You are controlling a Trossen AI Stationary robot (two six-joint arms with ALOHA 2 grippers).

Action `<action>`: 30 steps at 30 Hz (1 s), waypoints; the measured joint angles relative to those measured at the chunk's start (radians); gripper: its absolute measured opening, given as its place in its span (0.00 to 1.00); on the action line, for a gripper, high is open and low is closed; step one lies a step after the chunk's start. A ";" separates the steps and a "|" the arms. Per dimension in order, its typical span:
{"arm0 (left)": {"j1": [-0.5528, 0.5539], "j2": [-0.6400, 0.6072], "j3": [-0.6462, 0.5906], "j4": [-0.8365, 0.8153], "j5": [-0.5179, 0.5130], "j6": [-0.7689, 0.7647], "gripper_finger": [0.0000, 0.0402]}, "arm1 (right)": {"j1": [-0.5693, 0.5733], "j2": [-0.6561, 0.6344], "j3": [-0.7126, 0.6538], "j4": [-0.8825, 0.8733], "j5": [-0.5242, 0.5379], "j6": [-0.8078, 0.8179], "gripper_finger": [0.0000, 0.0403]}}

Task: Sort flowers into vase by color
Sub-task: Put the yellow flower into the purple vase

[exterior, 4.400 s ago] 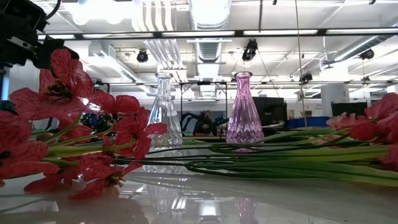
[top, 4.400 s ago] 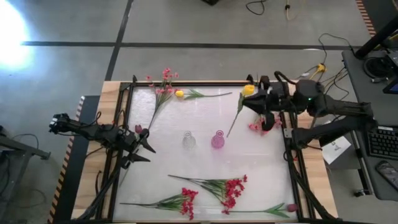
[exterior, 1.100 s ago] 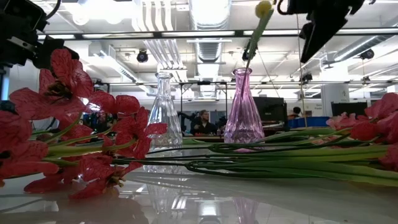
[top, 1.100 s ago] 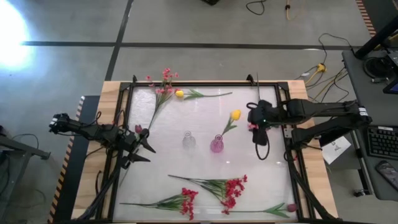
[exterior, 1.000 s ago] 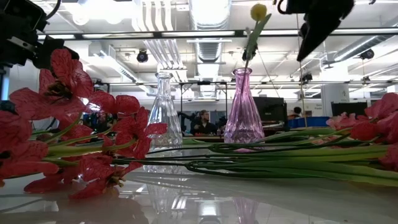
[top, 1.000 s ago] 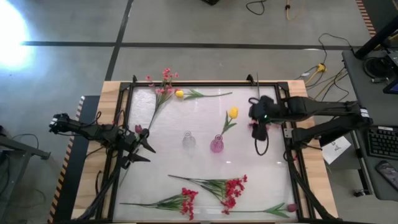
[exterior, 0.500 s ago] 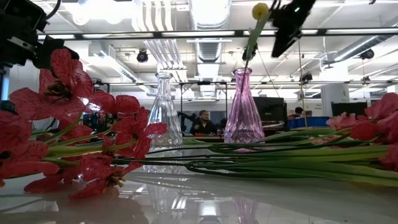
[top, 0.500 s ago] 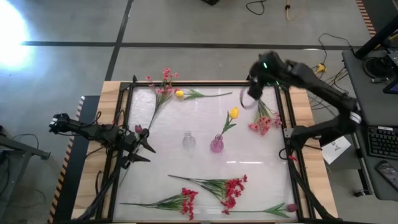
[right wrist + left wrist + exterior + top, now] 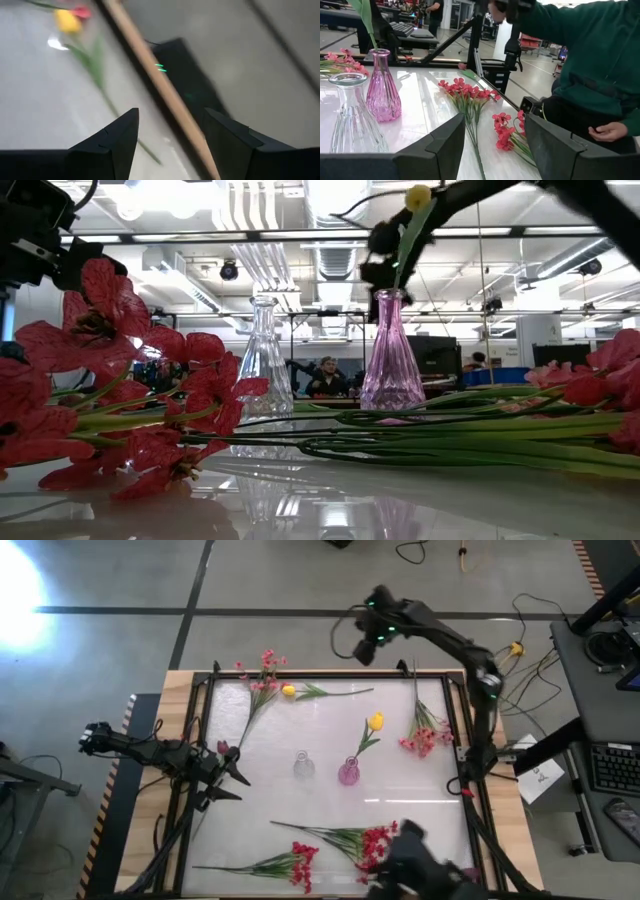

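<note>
Nearest the low camera, dark-red flower sprays (image 9: 110,395) lie on the glossy white tabletop (image 9: 330,800), their long green stems (image 9: 460,442) running across the front of the table; from above they show as a cluster of red blossoms (image 9: 372,845) with a second red spray (image 9: 285,865) beside it, close to the table's front edge. A person in a dark green top (image 9: 580,55) stands at that edge, dark and blurred in the high view.

Mid-table, a clear glass vase (image 9: 303,765) and a pink glass vase (image 9: 349,769) stand upright side by side, a little apart. A yellow flower (image 9: 375,722) stands in the pink vase, its stem leaning away from the neck and its blossom above it.

The left gripper (image 9: 228,780) hangs well above the table's left side, pointing toward the vases, its jaws spread wide and holding nothing; a small dark-red bud (image 9: 222,747) lies just beside it.

Toward the right edge a pink spray (image 9: 424,735) lies flat. Along the far edge lie another pink spray (image 9: 262,675) and a second yellow flower (image 9: 288,691) with its green stem stretched sideways.

Farthest off, the right gripper (image 9: 365,645) is raised beyond the table's far edge, over the floor, jaws parted wide and empty.
</note>
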 joint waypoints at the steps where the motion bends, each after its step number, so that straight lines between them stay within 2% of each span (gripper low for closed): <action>1: 0.000 0.000 0.000 0.000 0.000 0.000 0.48 | 0.014 0.036 0.027 0.000 -0.023 0.006 0.52; 6: 0.000 0.000 0.000 0.000 0.000 0.000 0.48 | 0.112 0.155 0.096 0.001 -0.039 -0.011 0.52; 13: 0.000 0.000 0.000 0.000 0.000 0.000 0.48 | 0.235 0.256 0.109 0.008 -0.041 -0.047 0.52; 26: 0.000 0.000 0.000 0.000 0.000 0.000 0.48 | 0.274 0.347 0.109 0.008 -0.058 0.019 0.52; 30: 0.000 0.000 0.000 0.000 0.000 0.000 0.48 | 0.277 0.365 0.109 0.079 -0.057 0.031 0.52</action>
